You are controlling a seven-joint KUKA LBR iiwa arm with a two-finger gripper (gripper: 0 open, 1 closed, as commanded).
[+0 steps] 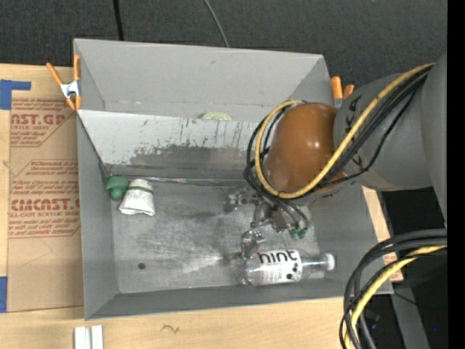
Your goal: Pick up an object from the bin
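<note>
A clear plastic bottle [280, 266] with a white label reading "hint" lies on its side at the front right of the bin floor, its cap pointing right. My gripper [260, 227] hangs just above the bottle's left end, reaching down from under the arm's orange cover. Whether it touches the bottle I cannot tell. A small green piece [298, 231] shows just right of the gripper, above the bottle.
A white crumpled thing [138, 198] with a green knob [115, 187] beside it lies at the left of the floor, against the back slope. The arm with its cables covers the bin's right side. Bare grey floor stretches between the two things.
</note>
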